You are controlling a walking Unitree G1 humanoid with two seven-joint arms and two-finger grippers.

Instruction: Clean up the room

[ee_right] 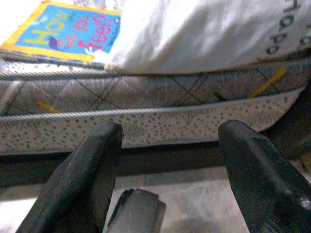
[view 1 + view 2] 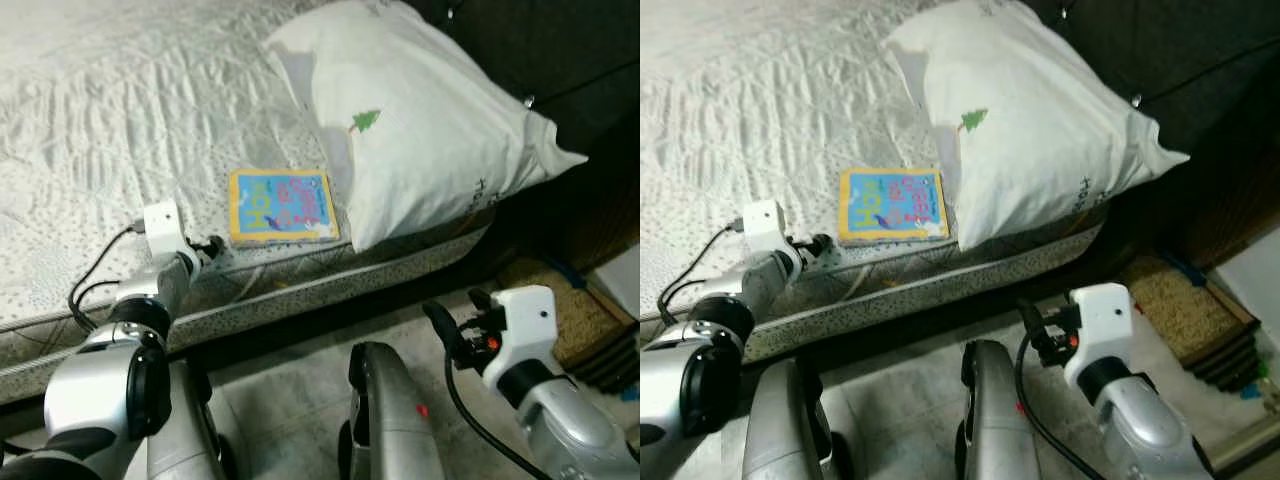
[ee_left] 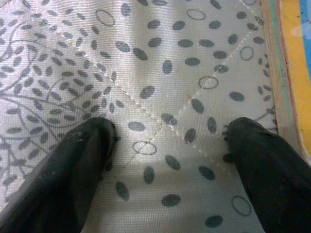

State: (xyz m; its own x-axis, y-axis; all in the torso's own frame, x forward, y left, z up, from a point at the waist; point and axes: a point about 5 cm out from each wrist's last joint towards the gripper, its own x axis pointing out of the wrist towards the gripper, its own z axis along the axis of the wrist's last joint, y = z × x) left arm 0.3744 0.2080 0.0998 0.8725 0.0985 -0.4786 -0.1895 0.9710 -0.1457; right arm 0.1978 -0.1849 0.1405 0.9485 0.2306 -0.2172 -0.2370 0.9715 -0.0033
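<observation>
From the head, one book [image 2: 283, 206] lies flat on the bed [image 2: 90, 130], its edge touching one white pillow [image 2: 420, 120]. The left hand [image 2: 207, 246] reaches over the mattress edge just beside the book; the right hand [image 2: 445, 325] hangs over the floor. The left wrist shows fingers [image 3: 73, 170] spread wide above the dotted quilt. The right wrist shows fingers [image 1: 92, 165] wide too, facing the mattress side.

My left pincer [image 3: 167, 145] hovers spread over bare mattress [image 2: 110, 150], with open quilted surface stretching away to my left. The book [image 2: 283, 206] lies just beside it on my right, and the pillow [image 2: 420, 130] touches the book's far edge, blocking that side. My right pincer [image 1: 167, 170] hangs spread over the floor [image 2: 290, 400], facing the mattress edge.
</observation>
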